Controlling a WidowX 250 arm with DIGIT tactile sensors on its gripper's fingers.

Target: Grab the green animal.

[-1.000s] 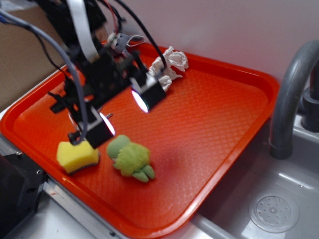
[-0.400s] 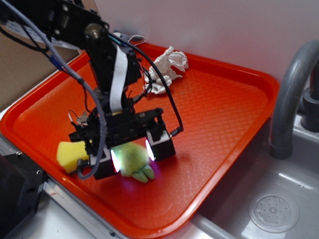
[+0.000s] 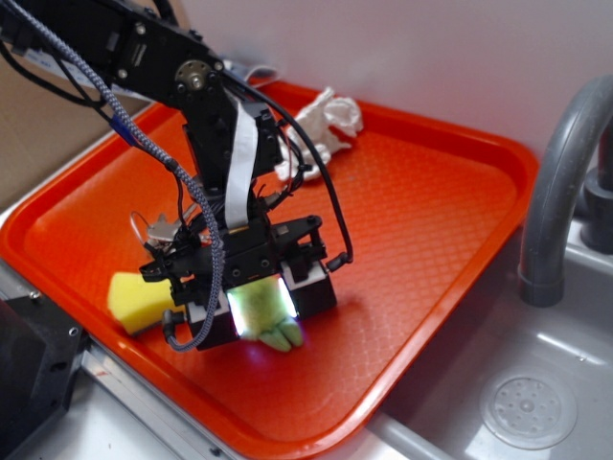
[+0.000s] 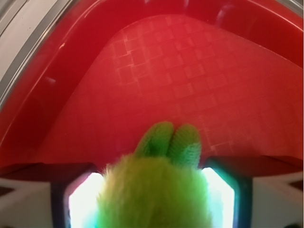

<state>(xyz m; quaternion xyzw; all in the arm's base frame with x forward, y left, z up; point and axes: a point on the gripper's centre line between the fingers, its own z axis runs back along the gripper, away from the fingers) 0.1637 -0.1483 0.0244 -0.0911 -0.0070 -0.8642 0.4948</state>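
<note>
We see the yellow sponge (image 3: 134, 299) just left of the end effector (image 3: 263, 305), whose lit pads squeeze the green animal (image 3: 268, 309) on the red tray (image 3: 431, 220). Its soft fuzz (feet poking out) could let it slip when lifted.

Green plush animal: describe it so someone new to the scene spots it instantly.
On the orange plastic tray beside the grey sink, look near the front edge, between the black gripper's glowing pads. The fuzzy lime-green plush animal sits there, pale feet poking out, unlike the yellow sponge beside it or the grey-white plush at the back.
</note>
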